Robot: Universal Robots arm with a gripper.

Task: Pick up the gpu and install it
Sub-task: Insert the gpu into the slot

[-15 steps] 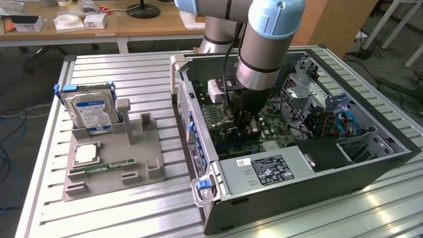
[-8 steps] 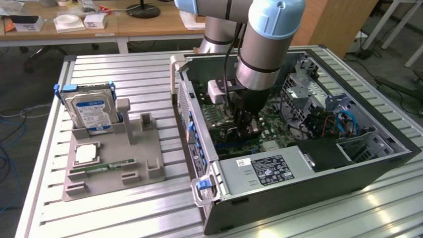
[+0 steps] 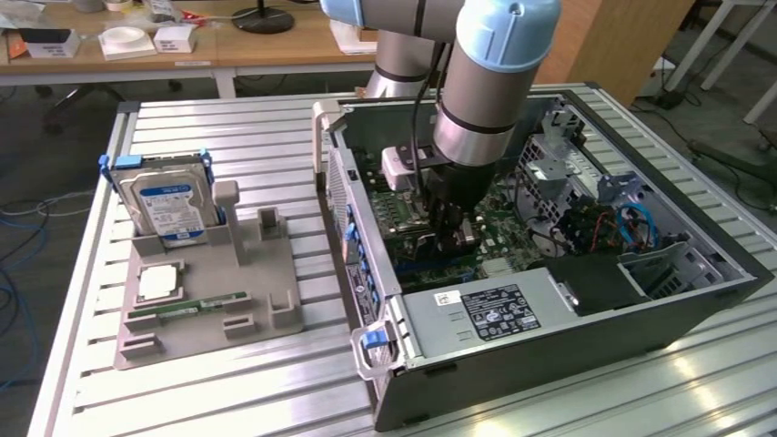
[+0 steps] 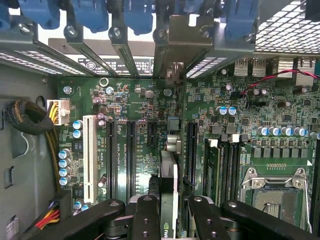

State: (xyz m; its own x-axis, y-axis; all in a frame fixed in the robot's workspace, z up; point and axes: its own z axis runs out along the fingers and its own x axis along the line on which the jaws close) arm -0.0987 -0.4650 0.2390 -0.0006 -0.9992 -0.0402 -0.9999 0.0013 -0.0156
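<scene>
The gpu point(image 4: 169, 172) shows edge-on in the wrist view, standing upright over the motherboard point(image 4: 135, 107) between black expansion slots point(image 4: 131, 155). Its silvery end bracket point(image 4: 182, 37) sits against the case's rear slot openings. My gripper point(image 4: 169, 210) is shut on the card, with the black fingers point(image 4: 146, 217) pressed on both of its faces. In the exterior view the gripper point(image 3: 443, 232) reaches down into the open computer case point(image 3: 716, 273), low over the board, with the dark gpu point(image 3: 425, 244) under it.
A grey fixture point(image 3: 206, 300) at the exterior view's left holds a hard drive point(image 3: 170, 205), a green memory stick point(image 3: 188, 309) and a chip point(image 3: 158, 284). Inside the case are the power supply point(image 3: 486, 314), cables point(image 3: 631, 228) and an empty processor socket point(image 4: 272, 192).
</scene>
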